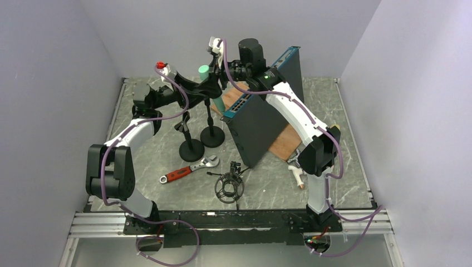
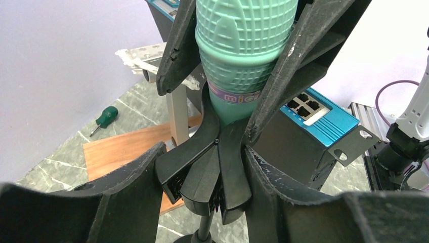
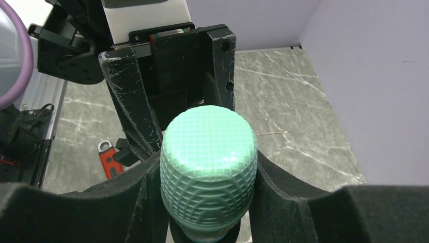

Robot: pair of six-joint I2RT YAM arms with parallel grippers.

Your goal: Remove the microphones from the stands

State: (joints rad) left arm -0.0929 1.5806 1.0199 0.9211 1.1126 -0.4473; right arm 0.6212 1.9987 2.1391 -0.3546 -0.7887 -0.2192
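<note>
Right hand (image 3: 207, 169) is closed on the microphone (image 3: 207, 142), with one finger (image 3: 121, 202) on either side of its green mesh head. Left hand (image 2: 210, 167) is closed on the black clip (image 2: 202, 177) at the top of the stand (image 1: 210, 119), its fingers (image 2: 126, 187) bearing on the clip from both sides.

The microphone sits tilted in that clip, narrow end down in the cradle and head above it. The stand is upright on the table (image 1: 350, 122), with its round base flat.

- A second stand (image 1: 191, 150) is just beside the first, on its near-left.
- A red-handled wrench (image 1: 188, 170) and a black shock mount (image 1: 229, 186) lie on the near side of the stand, toward the arm bases.
- A network switch (image 1: 261, 117) is propped on edge just right of the stand.
- A wooden board (image 1: 285, 142) lies flat under the switch, showing on both sides of it.
- A green-handled screwdriver (image 2: 106, 117) lies on the table well apart from the stand.
</note>
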